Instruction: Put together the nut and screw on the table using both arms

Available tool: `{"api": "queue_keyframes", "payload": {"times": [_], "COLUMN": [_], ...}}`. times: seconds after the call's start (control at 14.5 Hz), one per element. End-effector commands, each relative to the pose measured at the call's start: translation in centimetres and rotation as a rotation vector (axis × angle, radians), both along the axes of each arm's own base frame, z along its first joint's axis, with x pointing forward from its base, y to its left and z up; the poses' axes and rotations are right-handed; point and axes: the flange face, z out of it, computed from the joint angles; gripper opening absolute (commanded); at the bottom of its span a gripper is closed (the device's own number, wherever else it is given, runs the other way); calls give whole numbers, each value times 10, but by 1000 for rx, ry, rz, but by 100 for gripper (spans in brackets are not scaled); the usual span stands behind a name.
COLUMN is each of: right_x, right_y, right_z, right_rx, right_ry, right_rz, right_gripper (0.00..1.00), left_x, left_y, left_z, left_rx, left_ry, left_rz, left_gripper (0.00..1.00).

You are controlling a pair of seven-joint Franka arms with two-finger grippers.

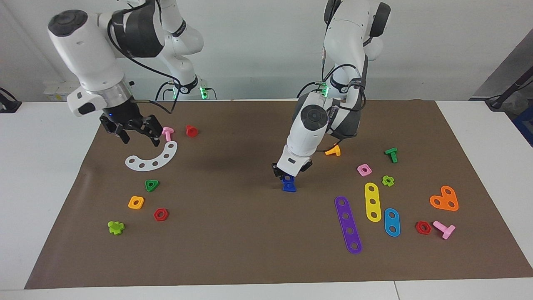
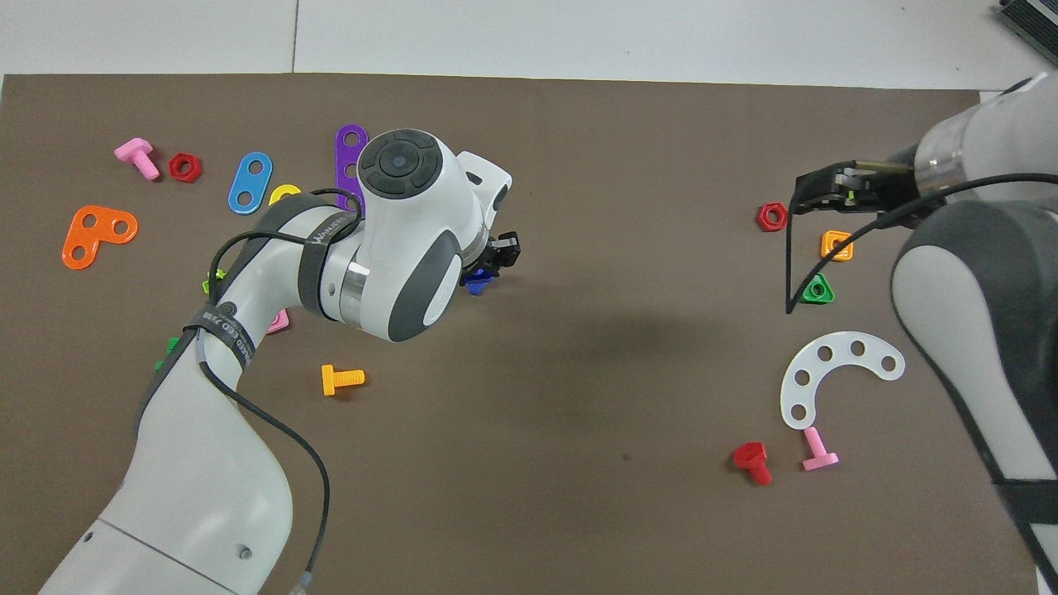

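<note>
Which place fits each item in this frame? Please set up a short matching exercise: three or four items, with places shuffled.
Items:
1. left gripper
2. right gripper
3. orange bolt
4. purple strip

Places:
A. beside the yellow strip
B. raised above the white curved strip
C. lying on the mat, nearer the robots than the pink nut
D. down at the blue screw

Pairs: 1-D, 2-B, 3-C, 4-A

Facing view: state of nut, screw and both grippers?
screw: standing head-down on the mat, shank up.
nut: on top of the screw's shank; how far seated, cannot tell.
left gripper: low over the screw, nut at its tips.
right gripper: raised, jaws open, empty.
</note>
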Motion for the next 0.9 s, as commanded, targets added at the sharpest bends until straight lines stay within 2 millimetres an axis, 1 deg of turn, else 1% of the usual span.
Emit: {"api": "queue_keyframes", "payload": {"times": [0.0,0.07,0.21,0.34,0.41,0.48,0.62,0.76,0.83], "right_x": [-26,-33,-47,-48,-50,-50,-50,-50,-51], "right_y": [-21,-27,-28,-29,-25,-25,-23,-18,-16], "right_z": [27,34,37,36,34,30,31,36,43], "right_rx": [-9,-14,-36,-42,-47,-56,-59,-60,-64], "right_ry": [23,29,73,74,80,87,86,86,83], "right_rz": [60,81,92,91,95,97,100,110,116], "right_gripper": [100,100,100,100,100,100,100,100,100], "left_x": [5,6,8,7,6,6,6,3,1], "left_y": [-1,1,5,9,8,8,9,12,12], "left_z": [3,1,-2,-14,-17,-17,-19,-25,-28], "left_rx": [5,8,16,12,12,11,14,29,37], "left_ry": [-19,-17,-25,-40,-43,-45,-43,-40,-39], "left_rz": [16,18,19,28,27,27,28,22,18], "left_gripper": [0,0,0,0,0,0,0,0,0]}}
